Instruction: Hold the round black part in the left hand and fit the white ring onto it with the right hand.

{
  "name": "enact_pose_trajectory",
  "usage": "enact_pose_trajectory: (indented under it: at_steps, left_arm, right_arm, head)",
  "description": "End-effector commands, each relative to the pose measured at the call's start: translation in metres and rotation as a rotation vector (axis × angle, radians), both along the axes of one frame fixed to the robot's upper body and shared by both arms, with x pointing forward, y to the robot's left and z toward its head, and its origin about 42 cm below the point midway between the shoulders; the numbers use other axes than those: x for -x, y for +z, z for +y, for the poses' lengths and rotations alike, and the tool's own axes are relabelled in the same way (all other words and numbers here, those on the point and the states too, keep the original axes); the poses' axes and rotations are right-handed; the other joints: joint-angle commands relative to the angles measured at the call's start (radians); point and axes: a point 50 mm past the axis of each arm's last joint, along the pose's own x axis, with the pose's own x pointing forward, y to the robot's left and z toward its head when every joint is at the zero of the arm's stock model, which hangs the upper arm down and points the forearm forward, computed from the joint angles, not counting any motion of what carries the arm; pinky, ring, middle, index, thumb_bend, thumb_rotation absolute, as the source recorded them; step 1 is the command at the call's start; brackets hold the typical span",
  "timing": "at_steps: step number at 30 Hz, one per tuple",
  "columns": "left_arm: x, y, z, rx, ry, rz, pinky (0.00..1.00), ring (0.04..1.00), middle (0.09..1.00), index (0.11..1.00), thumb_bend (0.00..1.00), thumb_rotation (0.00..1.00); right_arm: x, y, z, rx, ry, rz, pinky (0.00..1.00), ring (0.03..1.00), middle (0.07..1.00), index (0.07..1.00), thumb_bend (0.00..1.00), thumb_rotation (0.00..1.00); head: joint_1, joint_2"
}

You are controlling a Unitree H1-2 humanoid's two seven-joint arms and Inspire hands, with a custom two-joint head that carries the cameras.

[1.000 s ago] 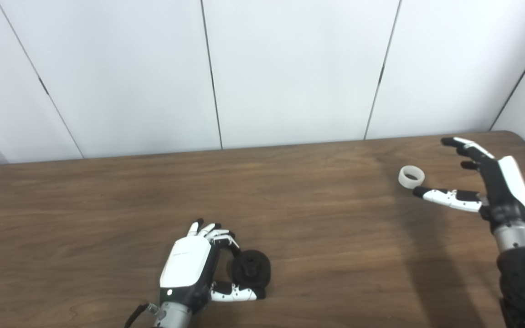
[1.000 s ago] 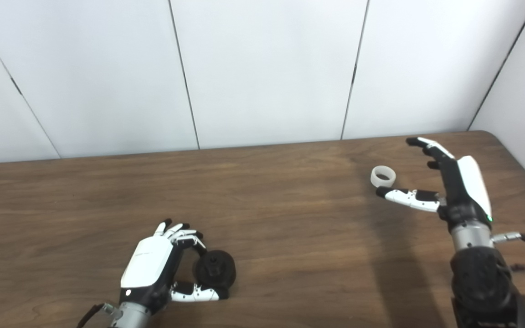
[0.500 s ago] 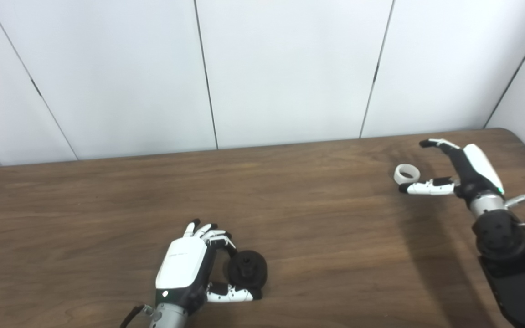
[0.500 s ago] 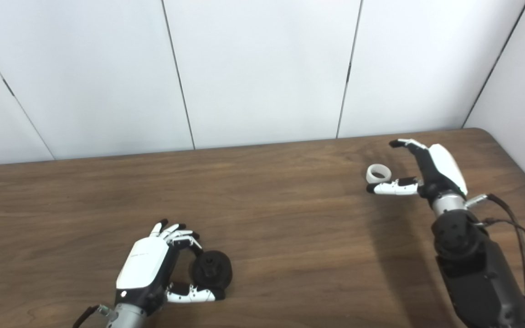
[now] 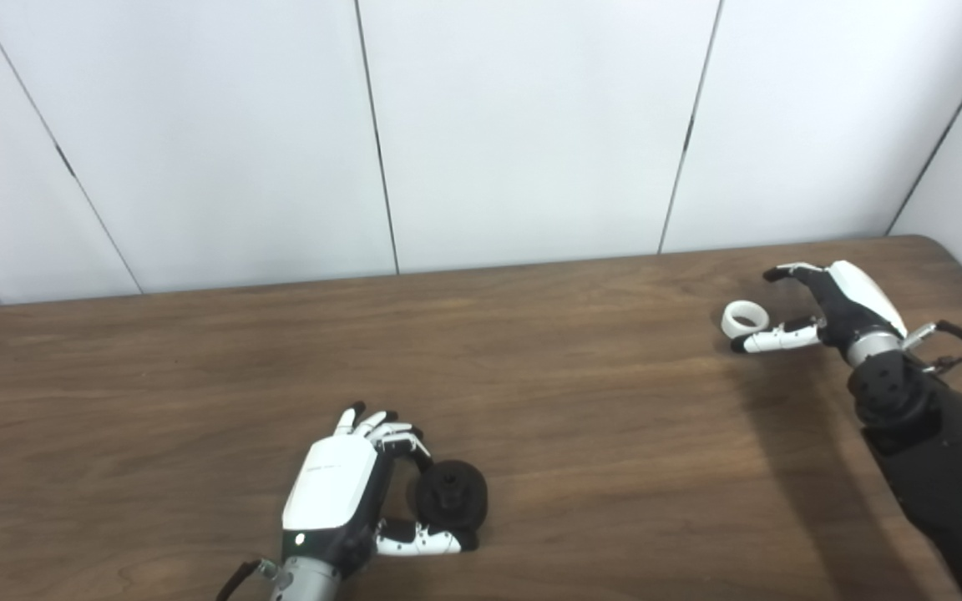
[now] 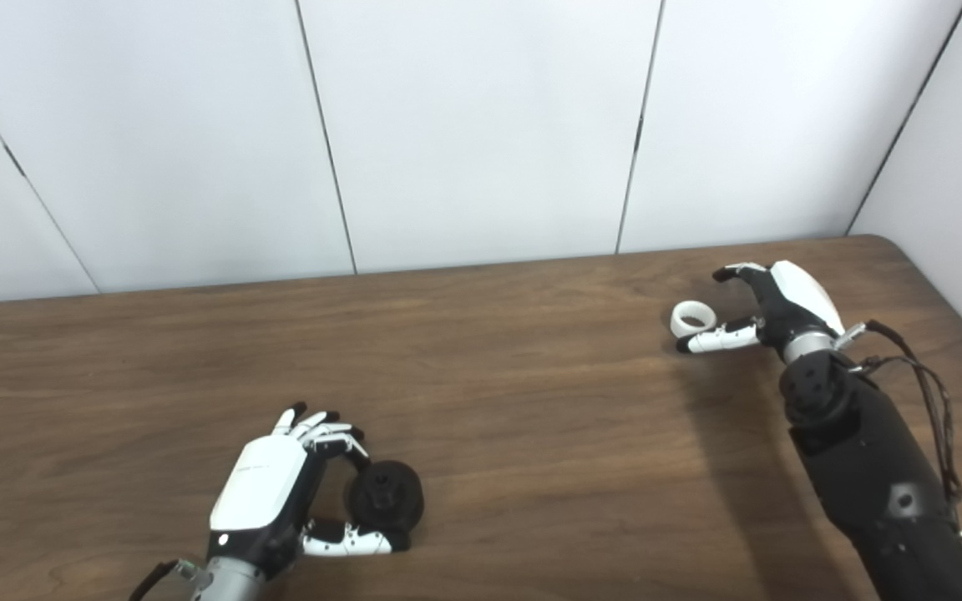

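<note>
Black and round, the part (image 5: pixel 451 497) sits near the table's (image 5: pixel 197 376) front edge, my left hand (image 5: pixel 339 501) curled around it. Far right, my open right hand (image 5: pixel 823 305) brackets the white ring (image 5: pixel 744 318); I should close thumb and fingers squarely across it. Since a second ago, this hand has dropped lower, thumb nearer the ring.

One round black part (image 5: pixel 451 497), one white ring (image 5: pixel 744 318), two hands, one table (image 5: pixel 581 401).
</note>
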Motion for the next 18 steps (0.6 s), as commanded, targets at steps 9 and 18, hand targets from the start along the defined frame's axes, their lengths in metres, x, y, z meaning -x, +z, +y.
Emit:
enact_pose_trajectory:
  at_steps: [9,18]
  left_arm:
    - [-0.0001,0.0053,0.0046,-0.023,-0.004,-0.010,1.00,0.885,0.768,0.485,0.52,0.05]
    - [-0.0004,0.0069,0.0046,-0.022,-0.001,0.000,1.00,0.889,0.769,0.485,0.52,0.05]
  right_arm:
    - [-0.0159,0.0362,-0.0061,0.039,-0.020,-0.068,0.94,0.997,0.934,0.795,0.85,0.27]
    - [-0.0169,0.0347,-0.0030,0.024,-0.011,-0.081,0.92,1.000,0.927,0.767,0.86,0.26]
  head:
    - [0.001,0.002]
    - [0.005,0.002]
